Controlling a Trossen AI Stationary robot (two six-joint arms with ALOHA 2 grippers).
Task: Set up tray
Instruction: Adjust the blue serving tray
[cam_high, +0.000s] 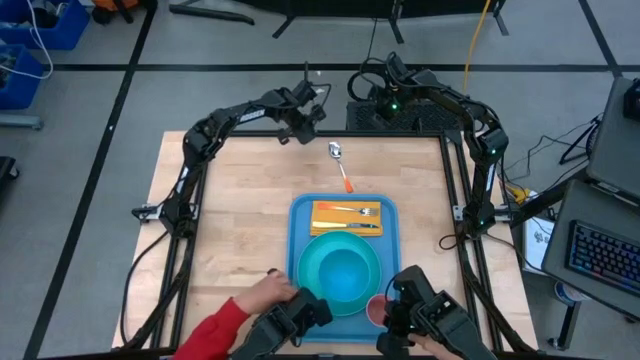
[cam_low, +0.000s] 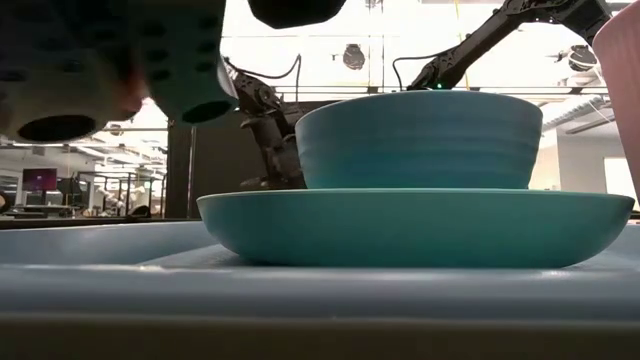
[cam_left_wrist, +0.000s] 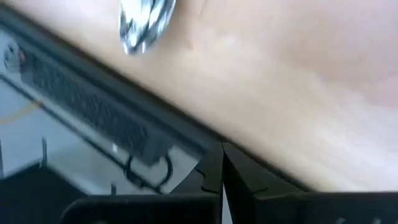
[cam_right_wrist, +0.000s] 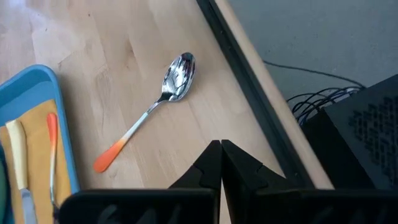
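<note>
- Light-blue plastic: the tray (cam_high: 345, 262) lies on the pale wooden counter (cam_high: 230, 220), toward the near edge and a little right of centre.
- On the tray sits a round turquoise plate (cam_high: 340, 270) with a turquoise bowl (cam_low: 415, 140) on it; beyond them lies a yellow napkin (cam_high: 346, 217) carrying cutlery.
- Only the low view, level with the counter, shows the bowl stacked on the plate; from above they read as nested circles.
- A metal spoon (cam_right_wrist: 149, 112) with an orange-tipped handle lies bare on the counter between the tray's far edge and the counter's far edge, touching neither.
- The right wrist view shows the spoon whole, well clear of the black frame rail along the counter's edge; the left wrist view catches only its shiny bowl.
- Open wood stretches left of the tray; the strip to its right is narrower.
- The left gripper (cam_high: 305, 125) hangs over the far edge of the counter, near the spoon, fingers pressed together on nothing.
- The right gripper (cam_high: 375, 105) waits beyond the far edge, fingers also closed and empty.
- A person's hand (cam_high: 268, 292) in a red sleeve rests at the tray's near left corner, beside dark equipment; a pink cup (cam_high: 376, 312) stands at the near right corner.
</note>
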